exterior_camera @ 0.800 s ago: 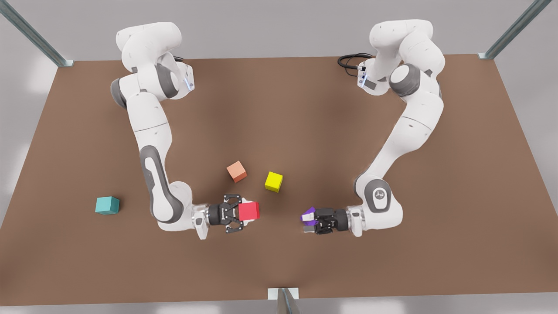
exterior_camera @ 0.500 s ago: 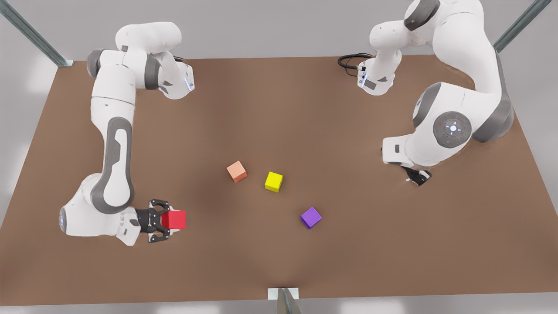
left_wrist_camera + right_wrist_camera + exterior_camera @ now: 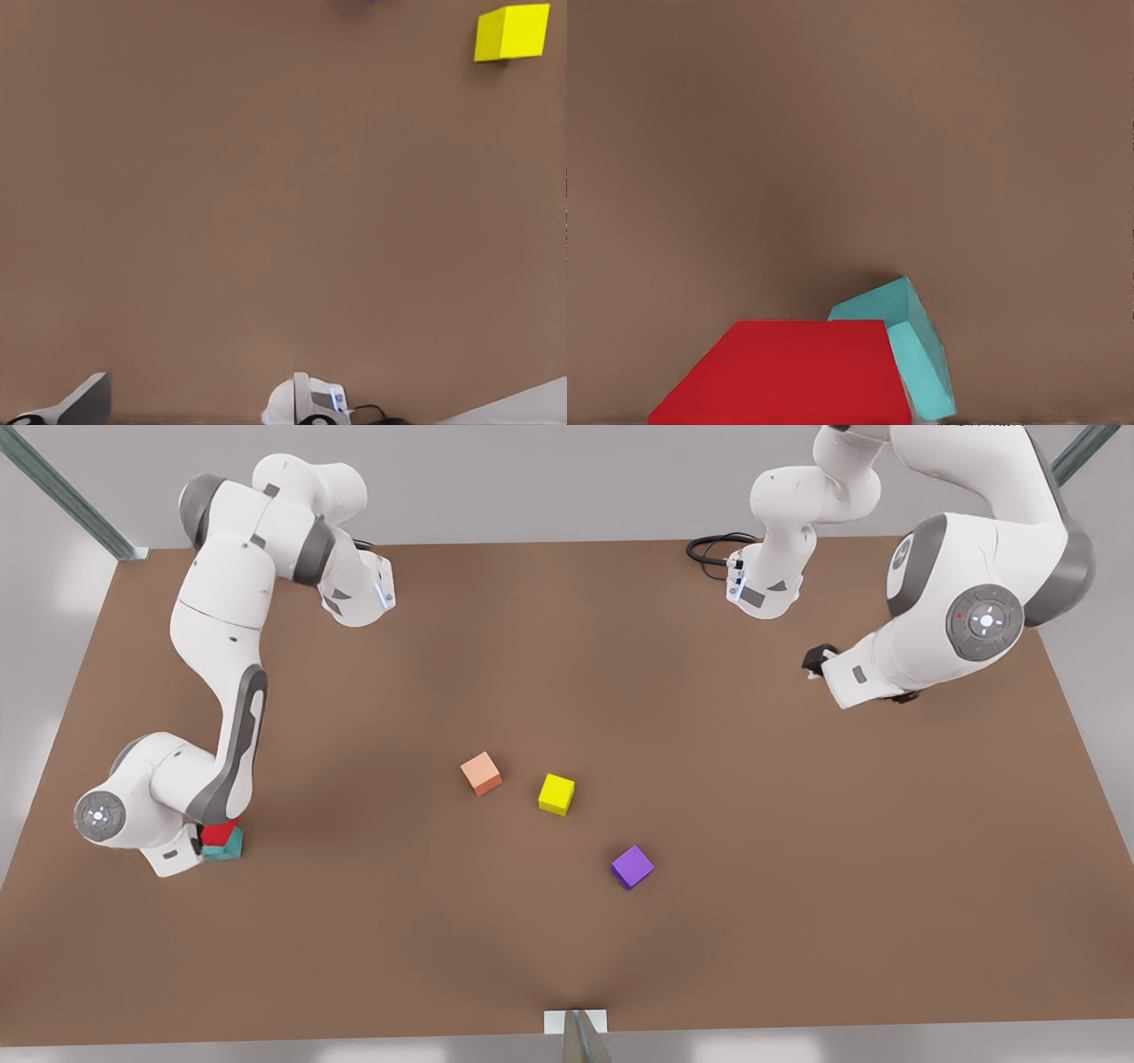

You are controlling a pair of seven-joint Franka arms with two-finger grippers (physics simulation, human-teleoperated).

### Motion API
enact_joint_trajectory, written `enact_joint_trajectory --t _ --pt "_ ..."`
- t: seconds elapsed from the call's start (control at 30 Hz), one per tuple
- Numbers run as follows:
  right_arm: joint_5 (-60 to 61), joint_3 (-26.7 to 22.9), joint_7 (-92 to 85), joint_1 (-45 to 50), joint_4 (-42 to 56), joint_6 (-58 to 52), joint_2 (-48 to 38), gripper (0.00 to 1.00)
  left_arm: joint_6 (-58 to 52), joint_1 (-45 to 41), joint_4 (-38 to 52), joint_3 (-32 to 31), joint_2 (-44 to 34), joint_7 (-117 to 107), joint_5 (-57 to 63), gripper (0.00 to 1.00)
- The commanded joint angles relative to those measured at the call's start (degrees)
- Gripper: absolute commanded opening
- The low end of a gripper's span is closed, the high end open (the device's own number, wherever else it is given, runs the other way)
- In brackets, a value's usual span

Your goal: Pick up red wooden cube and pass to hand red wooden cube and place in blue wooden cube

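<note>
Looking down from the front view, we find the small bright red wooden cube (image 3: 219,833) sitting on top of the teal blue wooden cube (image 3: 227,849), near the brown table's (image 3: 567,691) edge on the front view's left. The right hand is hidden there under its own white wrist; we cannot tell whether it grips or has let go. The right wrist view shows the red cube (image 3: 788,372) overlapping the blue one (image 3: 917,350). The left hand (image 3: 817,661) hangs high over the table on the front view's right, state unclear. 3 other cubes lie mid-table: salmon-orange wooden cube (image 3: 481,773), yellow wooden cube (image 3: 556,794), purple wooden cube (image 3: 633,866).
</note>
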Motion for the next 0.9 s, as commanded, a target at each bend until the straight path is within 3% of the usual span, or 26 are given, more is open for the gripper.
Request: enact_joint_trajectory --t 0.0,0.37,0.73,0.87 --pt "-0.5 -0.4 10.9 -0.3 -1.2 11.3 -0.4 0.46 -2.0 0.2 0.1 0.0 0.4 -12.6 -0.4 1.00" --pt "6.2 -0.3 10.3 -1.7 -2.9 16.7 2.9 0.47 -2.0 1.7 -0.2 -0.1 0.4 -11.7 -0.4 1.00" --pt "8.0 0.1 9.7 -2.2 -4.1 11.1 2.9 0.47 -2.0 1.6 -0.1 -0.1 0.5 -11.8 0.5 1.00" --pt "8.7 0.1 9.7 -2.5 -4.1 9.4 3.1 0.47 -8.2 1.8 0.0 -0.1 -1.0 -12.1 0.5 1.00"
